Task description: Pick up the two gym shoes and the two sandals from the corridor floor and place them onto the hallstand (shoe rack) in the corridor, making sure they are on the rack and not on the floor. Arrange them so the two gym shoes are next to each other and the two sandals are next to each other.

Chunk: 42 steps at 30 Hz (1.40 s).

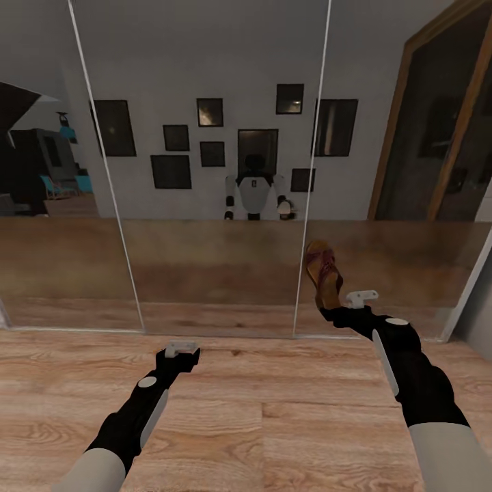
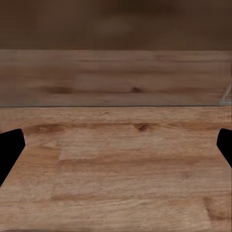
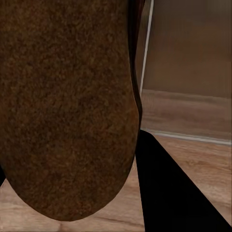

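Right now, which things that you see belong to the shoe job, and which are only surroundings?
Belongs to the job:
sandal, held in the right gripper
corridor floor
left gripper, open, holding nothing

Only surroundings:
mirrored panels
dark picture frames reflected
wooden doorframe

Soft even light, blurry wrist views

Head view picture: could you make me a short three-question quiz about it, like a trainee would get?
1. True or false: the right tool holds a sandal.
2. What lies under the left tool? A) carpet B) wood floor C) tiles
3. What reflective surface faces the robot?

Key: 1 true; 2 B; 3 mirrored panels, showing the robot's own reflection.
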Available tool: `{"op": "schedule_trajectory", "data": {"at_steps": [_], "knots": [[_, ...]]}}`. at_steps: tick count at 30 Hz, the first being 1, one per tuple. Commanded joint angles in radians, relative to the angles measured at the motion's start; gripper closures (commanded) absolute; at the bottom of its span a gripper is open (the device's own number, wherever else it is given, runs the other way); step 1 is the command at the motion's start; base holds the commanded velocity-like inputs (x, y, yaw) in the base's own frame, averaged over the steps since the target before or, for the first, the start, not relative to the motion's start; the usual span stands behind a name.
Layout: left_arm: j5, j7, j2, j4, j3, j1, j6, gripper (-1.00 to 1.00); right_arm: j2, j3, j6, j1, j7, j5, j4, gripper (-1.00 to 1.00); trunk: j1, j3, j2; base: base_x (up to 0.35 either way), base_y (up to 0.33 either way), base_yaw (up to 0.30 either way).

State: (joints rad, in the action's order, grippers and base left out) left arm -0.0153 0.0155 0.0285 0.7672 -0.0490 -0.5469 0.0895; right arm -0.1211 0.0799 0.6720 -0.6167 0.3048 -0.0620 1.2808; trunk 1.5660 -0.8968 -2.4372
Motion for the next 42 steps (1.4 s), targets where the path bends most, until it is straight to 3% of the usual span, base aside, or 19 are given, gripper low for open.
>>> {"op": "schedule_trajectory", "data": {"at_steps": [1,42], "knots": [[-0.002,0.002,0.000,0.001,0.000,0.000,0.006,-1.00,0.000,0.001,0.006,0.000,0.005,-0.002,0.002,1.00,0.000,0.000,0.000,0.000,0.000,0.254],[-0.002,0.003,0.001,0.001,0.000,0.000,0.006,-1.00,0.000,0.001,0.006,0.000,0.004,-0.002,0.002,1.00,0.000,0.033,0.000,0.000,0.000,0.261]]}}
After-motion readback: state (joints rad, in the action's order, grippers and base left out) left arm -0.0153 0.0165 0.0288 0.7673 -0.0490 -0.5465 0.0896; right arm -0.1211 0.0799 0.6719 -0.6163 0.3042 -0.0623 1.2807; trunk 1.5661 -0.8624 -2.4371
